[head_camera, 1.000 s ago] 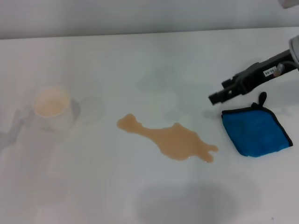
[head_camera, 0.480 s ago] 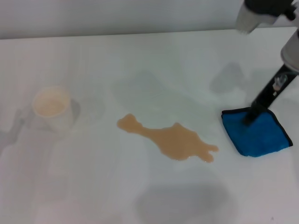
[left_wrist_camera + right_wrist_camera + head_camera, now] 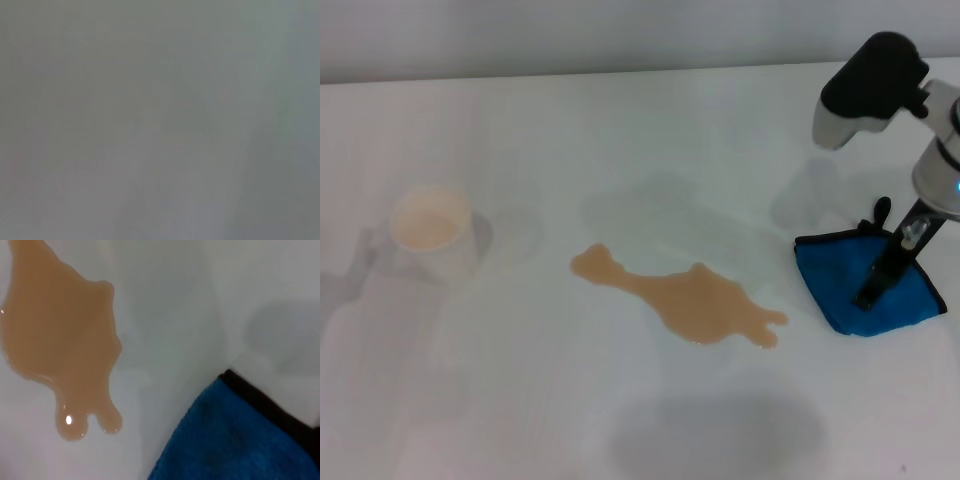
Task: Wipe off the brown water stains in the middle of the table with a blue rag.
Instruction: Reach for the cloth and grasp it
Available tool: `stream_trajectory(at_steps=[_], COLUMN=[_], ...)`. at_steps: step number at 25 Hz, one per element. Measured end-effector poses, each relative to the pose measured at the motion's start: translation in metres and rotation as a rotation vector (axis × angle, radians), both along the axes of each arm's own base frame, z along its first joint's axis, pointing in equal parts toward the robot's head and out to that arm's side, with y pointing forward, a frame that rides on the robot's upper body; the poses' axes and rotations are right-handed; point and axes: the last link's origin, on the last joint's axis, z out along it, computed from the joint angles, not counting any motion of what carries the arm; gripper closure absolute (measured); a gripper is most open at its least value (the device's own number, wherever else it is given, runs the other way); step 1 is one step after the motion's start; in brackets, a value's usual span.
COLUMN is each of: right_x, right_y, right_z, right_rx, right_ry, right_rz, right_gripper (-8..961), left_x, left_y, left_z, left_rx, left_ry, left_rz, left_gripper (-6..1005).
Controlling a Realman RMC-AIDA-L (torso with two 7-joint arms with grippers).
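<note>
My right fingers [image 3: 872,296] reach down onto the blue rag [image 3: 850,285], which lies on the white bench [image 3: 620,130] just right of the brown water stains [image 3: 690,300]; whether they grip it, I cannot tell.

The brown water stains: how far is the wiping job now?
Nothing is wiped yet: the brown water stains lie whole on the table. In hand: the right tool is down on the blue rag, which lies beside the puddle without touching it. Left: grasp the rag, wipe. The left arm is out of sight.
</note>
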Motion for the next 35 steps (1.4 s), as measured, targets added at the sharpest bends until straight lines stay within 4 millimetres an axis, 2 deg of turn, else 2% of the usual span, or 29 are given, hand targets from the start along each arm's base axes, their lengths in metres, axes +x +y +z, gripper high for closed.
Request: stream_trajectory(at_steps=[11,25,35], right_x=[0.009,0.013,0.014], right_y=[0.001,0.002,0.001], right_z=[-0.015,-0.015,-0.014], right_rx=[-0.005,-0.009,-0.015], right_ry=[-0.017,-0.036,-0.040], right_rz=[0.029,0.034,0.029], right_gripper=[115,177,381], left_x=[0.001,0.005,0.005], left_y=[0.002,0.007,0.007], left_z=[-0.002,-0.002,-0.002], left_rx=[-0.007,-0.006,-0.006], left_ry=[-0.001,-0.004,-0.003], left_rz=[0.002,-0.010,-0.011], left_gripper=[160,160,160])
